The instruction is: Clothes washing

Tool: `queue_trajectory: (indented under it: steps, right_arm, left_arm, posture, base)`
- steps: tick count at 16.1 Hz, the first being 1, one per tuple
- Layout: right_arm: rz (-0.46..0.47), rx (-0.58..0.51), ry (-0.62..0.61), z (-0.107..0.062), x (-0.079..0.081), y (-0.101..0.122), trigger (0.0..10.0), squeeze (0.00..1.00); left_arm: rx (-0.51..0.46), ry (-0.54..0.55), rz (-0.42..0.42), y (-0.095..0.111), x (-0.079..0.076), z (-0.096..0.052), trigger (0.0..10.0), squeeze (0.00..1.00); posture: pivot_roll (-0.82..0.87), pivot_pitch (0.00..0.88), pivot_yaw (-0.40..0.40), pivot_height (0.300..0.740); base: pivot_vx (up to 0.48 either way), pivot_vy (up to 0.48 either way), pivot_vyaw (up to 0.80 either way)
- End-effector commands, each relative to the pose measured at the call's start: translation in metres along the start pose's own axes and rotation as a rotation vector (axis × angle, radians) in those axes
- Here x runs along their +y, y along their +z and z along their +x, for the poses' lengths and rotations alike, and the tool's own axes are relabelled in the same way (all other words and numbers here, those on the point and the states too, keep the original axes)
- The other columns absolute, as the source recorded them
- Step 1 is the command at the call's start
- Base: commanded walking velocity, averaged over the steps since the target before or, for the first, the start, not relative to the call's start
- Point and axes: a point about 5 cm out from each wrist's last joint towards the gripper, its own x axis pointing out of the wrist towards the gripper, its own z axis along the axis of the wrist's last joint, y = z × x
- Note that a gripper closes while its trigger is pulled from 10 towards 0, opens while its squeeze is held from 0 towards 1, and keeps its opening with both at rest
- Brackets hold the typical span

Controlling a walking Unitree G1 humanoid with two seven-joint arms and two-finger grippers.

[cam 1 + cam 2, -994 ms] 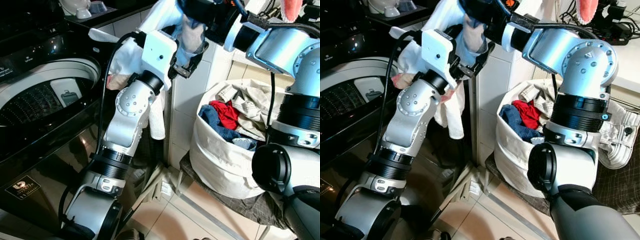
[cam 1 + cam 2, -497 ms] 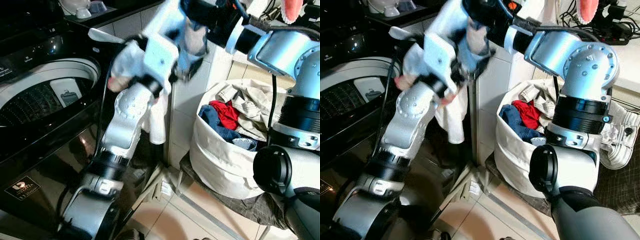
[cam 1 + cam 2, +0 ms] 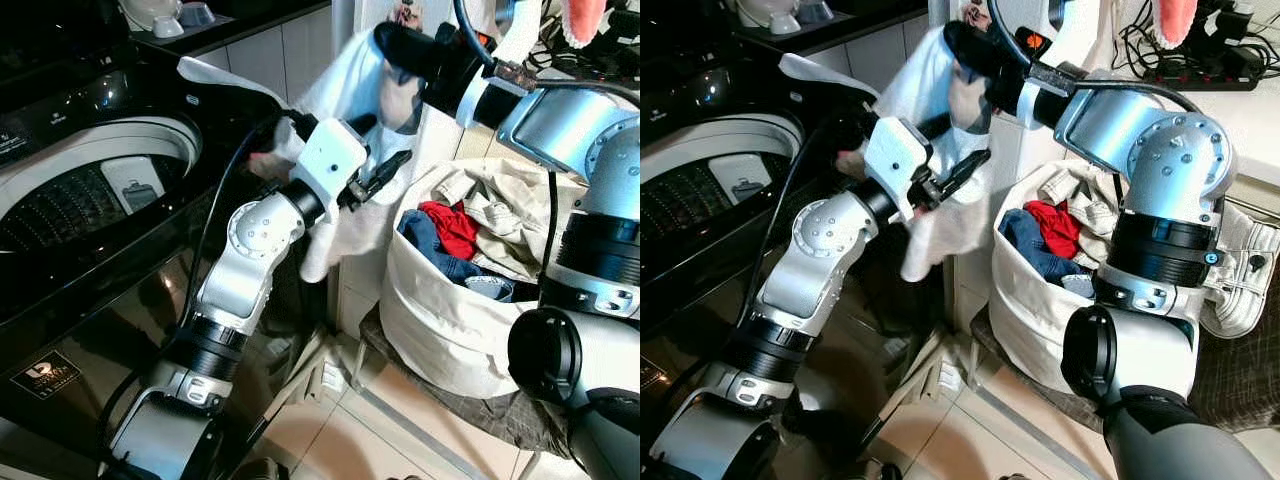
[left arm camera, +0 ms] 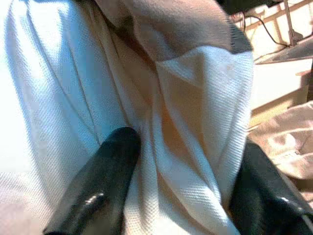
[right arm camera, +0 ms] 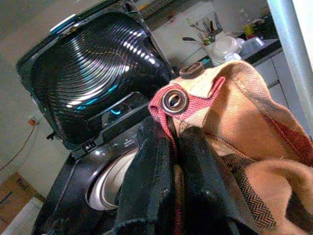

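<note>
Left eye view: right pincer (image 3: 400, 50) clamping white garment (image 3: 345, 215).

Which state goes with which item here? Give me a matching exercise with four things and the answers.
Things:
1. washer
2. basket
3. white cloth
4. right gripper

States:
A. shut on a tan and red cloth
B. hanging between the arms, over the gap beside the washer
C. lid up, drum open
D. full of clothes, raised off the floor

Pairs: 1-C, 2-D, 3-B, 4-A
</note>
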Motion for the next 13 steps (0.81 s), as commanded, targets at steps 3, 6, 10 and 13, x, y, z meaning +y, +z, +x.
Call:
queue_trajectory:
  steps: [3, 6, 10, 13]
  right_arm:
    - [-0.019, -0.025, 0.022, -0.002, 0.007, 0.003, 0.0, 0.00]
    - [-0.018, -0.023, 0.021, -0.002, 0.008, 0.001, 0.0, 0.00]
    - [-0.018, -0.022, 0.024, -0.002, 0.009, 0.000, 0.0, 0.00]
    - [-0.024, -0.018, 0.016, -0.003, 0.009, -0.003, 0.0, 0.00]
  left_arm:
    - [0.026, -0.014, 0.022, -0.002, -0.001, -0.001, 0.0, 0.00]
    - [0.043, 0.045, 0.039, -0.002, 0.007, -0.002, 0.0, 0.00]
    - [0.046, 0.109, 0.045, -0.002, 0.016, -0.002, 0.0, 0.00]
    - [0.046, 0.137, 0.054, -0.001, 0.021, -0.002, 0.0, 0.00]
  posture:
    - [-0.05, 0.000, 0.043, 0.740]
    - [-0.05, 0.000, 0.041, 0.740]
    - [-0.05, 0.000, 0.044, 0.740]
    - [-0.05, 0.000, 0.044, 0.740]
  base:
    - [0.000, 0.000, 0.00]
    - [0.000, 0.000, 0.00]
    - [0.000, 0.000, 0.00]
    - [0.000, 0.000, 0.00]
